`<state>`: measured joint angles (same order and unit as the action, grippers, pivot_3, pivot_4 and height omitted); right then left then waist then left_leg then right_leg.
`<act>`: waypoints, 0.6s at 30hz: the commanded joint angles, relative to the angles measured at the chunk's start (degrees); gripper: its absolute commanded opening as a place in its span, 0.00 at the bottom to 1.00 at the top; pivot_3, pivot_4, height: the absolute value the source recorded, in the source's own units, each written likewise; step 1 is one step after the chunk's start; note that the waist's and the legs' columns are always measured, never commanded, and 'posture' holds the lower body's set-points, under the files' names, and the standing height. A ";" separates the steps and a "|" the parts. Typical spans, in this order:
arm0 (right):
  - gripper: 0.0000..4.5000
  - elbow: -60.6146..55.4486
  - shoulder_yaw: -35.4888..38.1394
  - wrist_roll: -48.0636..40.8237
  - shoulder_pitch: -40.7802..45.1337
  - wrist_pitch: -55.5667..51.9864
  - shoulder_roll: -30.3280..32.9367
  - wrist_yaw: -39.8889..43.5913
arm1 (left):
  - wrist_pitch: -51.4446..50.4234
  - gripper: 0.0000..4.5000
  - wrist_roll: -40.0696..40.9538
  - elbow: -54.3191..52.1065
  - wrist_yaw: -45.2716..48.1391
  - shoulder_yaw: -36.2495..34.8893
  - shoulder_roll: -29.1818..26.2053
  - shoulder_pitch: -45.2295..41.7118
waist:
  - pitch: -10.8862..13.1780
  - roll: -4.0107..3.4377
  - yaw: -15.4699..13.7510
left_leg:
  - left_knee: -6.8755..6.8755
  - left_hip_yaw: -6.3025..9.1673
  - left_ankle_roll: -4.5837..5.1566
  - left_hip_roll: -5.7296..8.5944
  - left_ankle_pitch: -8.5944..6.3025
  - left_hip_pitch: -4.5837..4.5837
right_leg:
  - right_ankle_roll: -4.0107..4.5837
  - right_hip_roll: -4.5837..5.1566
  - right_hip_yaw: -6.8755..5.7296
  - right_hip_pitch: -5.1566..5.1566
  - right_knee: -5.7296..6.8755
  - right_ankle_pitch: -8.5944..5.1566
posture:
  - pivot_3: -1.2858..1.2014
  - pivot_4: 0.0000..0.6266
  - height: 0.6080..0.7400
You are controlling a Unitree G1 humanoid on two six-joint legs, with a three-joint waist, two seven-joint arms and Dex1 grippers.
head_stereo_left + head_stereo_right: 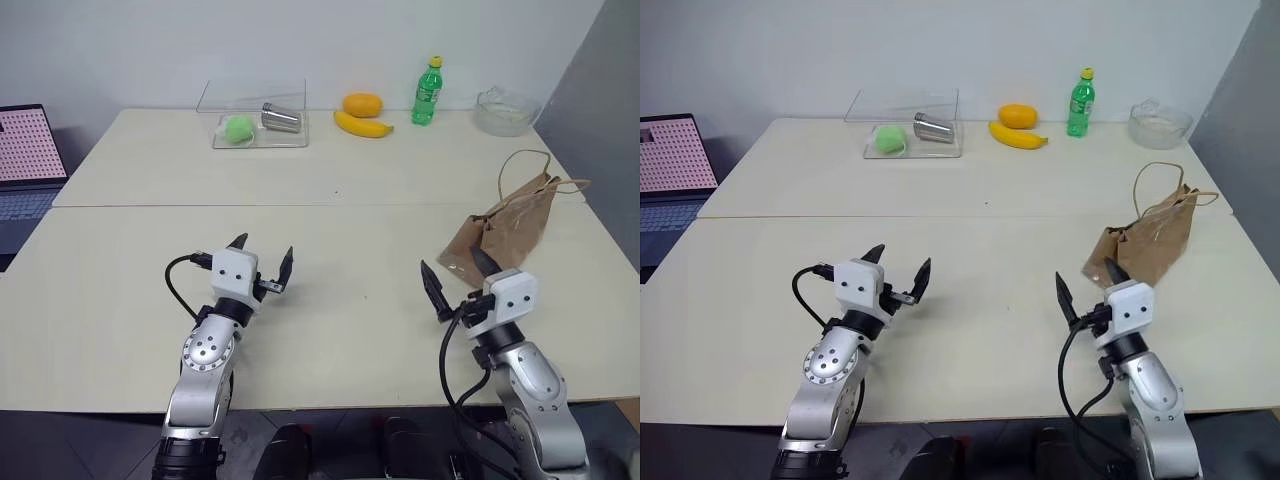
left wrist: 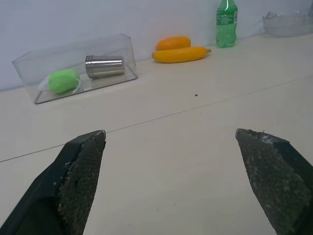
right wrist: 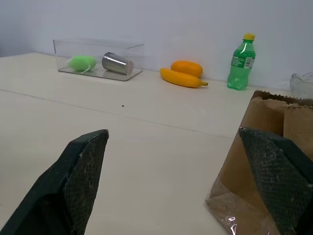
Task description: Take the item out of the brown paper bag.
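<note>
The brown paper bag (image 1: 505, 230) stands upright at the right of the tabletop (image 1: 330, 300), its looped handles at the top and its crumpled near side facing the right gripper (image 1: 458, 276), which hovers just beside that side with both black fingers spread wide and nothing between them. The left gripper (image 1: 262, 262) is likewise released and empty, held over bare tabletop well apart from the bag, probably waiting to steady the bag or take the item once it appears. The item itself cannot be seen; it is presumably inside the bag (a bit of clear film shows at the bag's near corner in the right wrist view). Along the far edge stand a clear box (image 1: 255, 118) holding a green ball and a metal cup, a banana (image 1: 362, 125), an orange fruit, a green soda bottle (image 1: 427, 92) and a glass bowl (image 1: 505, 110), all well clear of the work. Extraction seems not yet begun.
</note>
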<state>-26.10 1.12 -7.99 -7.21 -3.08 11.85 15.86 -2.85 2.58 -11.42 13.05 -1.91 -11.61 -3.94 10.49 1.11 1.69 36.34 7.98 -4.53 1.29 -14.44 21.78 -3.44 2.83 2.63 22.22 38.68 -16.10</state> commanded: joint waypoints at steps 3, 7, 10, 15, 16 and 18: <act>1.00 -1.29 0.62 -0.53 0.44 1.14 -0.28 -0.39 | 2.11 1.00 -0.62 -2.28 0.11 0.81 -0.12 -0.23 | 0.00 0.00 0.00 | 0.00 0.00 0.00 0.00 0.00 0.00 | 0.00 0.00 0.00 0.00 0.00 0.00 | 0.52 0.24 1.00; 1.00 -1.53 0.52 -0.51 0.33 1.00 -0.24 -0.34 | 1.43 1.00 -0.96 -2.54 0.43 1.50 -0.32 -0.25 | 0.00 0.00 0.00 | 0.00 0.00 0.00 0.00 0.00 0.00 | 0.00 0.00 0.00 0.00 0.00 0.00 | 0.52 0.24 1.00; 1.00 -1.74 0.55 -0.51 0.17 0.90 -0.20 -0.35 | 1.63 1.00 -0.84 -2.85 0.24 1.56 -0.26 -0.16 | 0.00 0.00 0.00 | 0.00 0.00 0.00 0.00 0.00 0.00 | 0.00 0.00 0.00 0.00 0.00 0.00 | 0.52 0.24 1.00; 1.00 -2.00 0.55 -0.30 0.09 0.89 -0.21 -0.53 | 1.79 1.00 -0.60 -2.80 0.40 1.49 -0.38 -0.46 | 0.00 0.00 0.00 | 0.00 0.00 0.00 0.00 0.00 0.00 | 0.00 0.00 0.00 0.00 0.00 0.00 | 0.52 0.24 1.00; 1.00 -2.04 0.55 -0.27 0.03 0.92 -0.20 -0.54 | 1.91 1.00 -0.61 -2.78 0.42 1.54 -0.36 -0.46 | 0.00 0.00 0.00 | 0.00 0.00 0.00 0.00 0.00 0.00 | 0.00 0.00 0.00 0.00 0.00 0.00 | 0.52 0.24 1.00; 1.00 -2.12 0.51 -0.12 -0.05 0.98 -0.18 -0.61 | 2.21 1.00 -0.67 -2.57 0.49 1.77 -0.26 -0.61 | 0.00 0.00 0.00 | 0.00 0.00 0.00 0.00 0.00 0.00 | 0.00 0.00 0.00 0.00 0.00 0.00 | 0.52 0.24 1.00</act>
<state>-26.11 1.09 -7.93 -7.41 -3.08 11.82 15.78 -1.98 1.91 -11.45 13.27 -0.41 -11.66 -3.96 10.49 1.11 1.69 36.35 7.99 -4.53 1.29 -14.44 21.78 -3.44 2.83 2.63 22.22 38.68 -16.10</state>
